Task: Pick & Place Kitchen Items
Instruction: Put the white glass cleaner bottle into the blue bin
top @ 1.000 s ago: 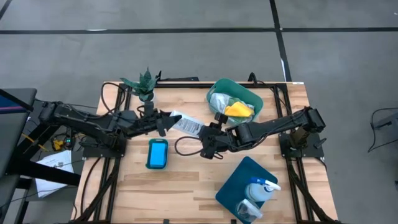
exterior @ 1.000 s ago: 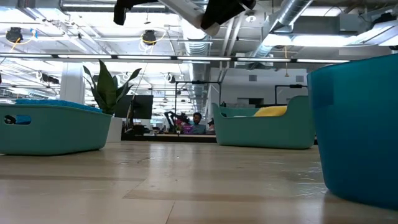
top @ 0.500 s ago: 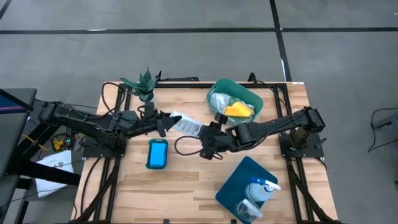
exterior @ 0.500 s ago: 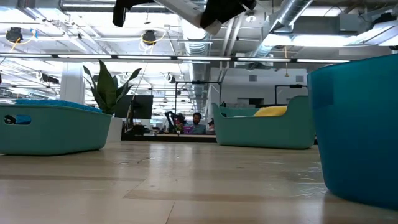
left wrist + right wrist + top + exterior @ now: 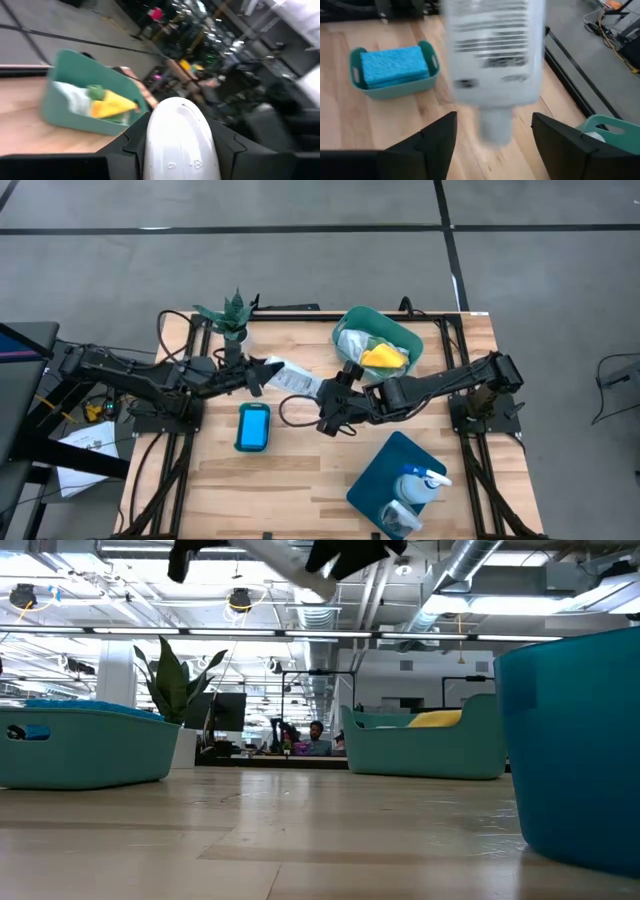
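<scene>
Mid-handover above the table, the left gripper [image 5: 262, 372] clamps the white bottle [image 5: 292, 380]; the right gripper [image 5: 330, 402] gapes, empty; placing remains.

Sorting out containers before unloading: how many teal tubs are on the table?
3: one with cloths at the back, a small one holding a blue sponge, a large one with the spray bottle in front.

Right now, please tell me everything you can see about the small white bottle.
The small white bottle is smooth white plastic with a printed label and a narrow neck. It lies roughly level in the air above the table's middle, between the two arms. The left gripper holds its rounded bottom end. The right gripper's fingers stand open on either side of the neck, apart from it.
</scene>
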Robot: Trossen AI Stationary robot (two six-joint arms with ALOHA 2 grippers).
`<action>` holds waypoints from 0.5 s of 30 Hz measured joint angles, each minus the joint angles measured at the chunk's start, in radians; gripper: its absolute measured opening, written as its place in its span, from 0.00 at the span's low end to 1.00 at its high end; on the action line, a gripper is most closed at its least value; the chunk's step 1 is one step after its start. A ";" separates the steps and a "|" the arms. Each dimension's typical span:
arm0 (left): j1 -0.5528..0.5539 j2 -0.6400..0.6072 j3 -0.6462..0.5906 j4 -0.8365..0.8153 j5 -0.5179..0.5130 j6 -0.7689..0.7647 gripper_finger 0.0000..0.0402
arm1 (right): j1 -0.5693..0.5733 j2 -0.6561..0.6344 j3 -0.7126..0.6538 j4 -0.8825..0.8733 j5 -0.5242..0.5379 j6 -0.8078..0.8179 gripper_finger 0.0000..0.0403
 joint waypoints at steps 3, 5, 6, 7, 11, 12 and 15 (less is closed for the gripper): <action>0.005 -0.038 -0.001 -0.064 -0.061 0.000 0.31 | 0.013 -0.001 0.001 0.018 0.001 0.000 0.61; 0.011 -0.070 0.000 -0.100 -0.095 -0.020 0.31 | 0.019 -0.001 0.001 0.029 0.001 0.000 0.62; 0.014 -0.084 0.000 -0.128 -0.111 -0.033 0.31 | 0.020 -0.001 0.001 0.036 0.001 -0.001 0.62; 0.017 -0.095 0.000 -0.147 -0.126 -0.051 0.31 | 0.024 -0.001 0.001 0.042 0.001 0.000 0.62; 0.028 -0.143 0.000 -0.212 -0.173 -0.124 0.31 | 0.036 -0.001 0.001 0.049 0.026 -0.002 0.62; 0.034 -0.154 0.000 -0.227 -0.177 -0.153 0.31 | 0.040 -0.001 0.001 0.048 0.042 -0.005 0.62; 0.061 -0.176 0.000 -0.311 -0.175 -0.290 0.31 | 0.052 -0.005 0.001 0.046 0.085 -0.022 0.62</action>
